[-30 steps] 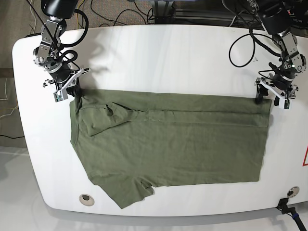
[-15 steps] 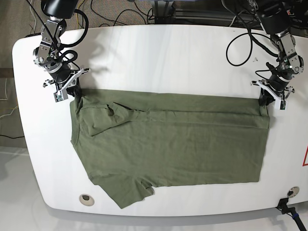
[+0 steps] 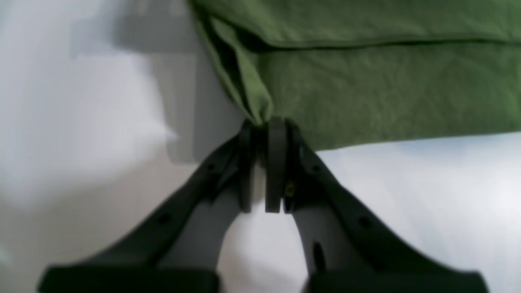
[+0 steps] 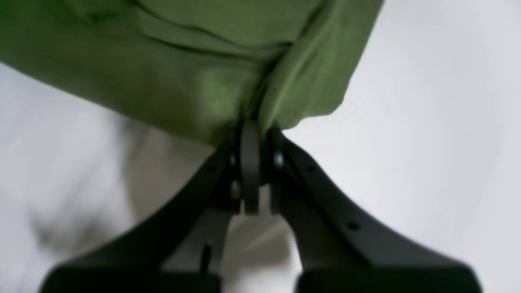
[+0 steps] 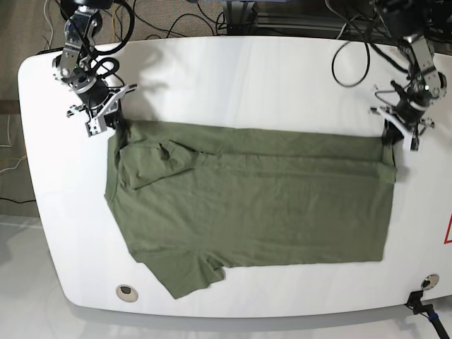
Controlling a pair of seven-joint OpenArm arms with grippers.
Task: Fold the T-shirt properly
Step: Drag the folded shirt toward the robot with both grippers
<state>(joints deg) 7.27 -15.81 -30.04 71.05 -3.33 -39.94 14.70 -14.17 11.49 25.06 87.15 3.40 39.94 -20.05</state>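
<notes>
The olive-green T-shirt (image 5: 254, 198) lies spread across the white table (image 5: 240, 78), its far edge folded over toward the near side. My left gripper (image 5: 393, 138) is shut on the shirt's far right corner; in the left wrist view its fingertips (image 3: 276, 134) pinch a bunched fold of the T-shirt (image 3: 366, 81). At the far left corner, my right gripper (image 5: 116, 126) is shut on the cloth. The right wrist view shows that gripper (image 4: 258, 130) clamped on a gathered edge of the T-shirt (image 4: 183, 73). A short sleeve (image 5: 187, 272) sticks out at the near left.
A small round grommet (image 5: 126, 291) sits in the table near the front left edge. Cables (image 5: 353, 56) hang from both arms at the back. A black fitting (image 5: 424, 307) is at the front right corner.
The left gripper has shut on the right corner. Both grippers have pulled the far edge of the shirt slightly toward the back of the table.
</notes>
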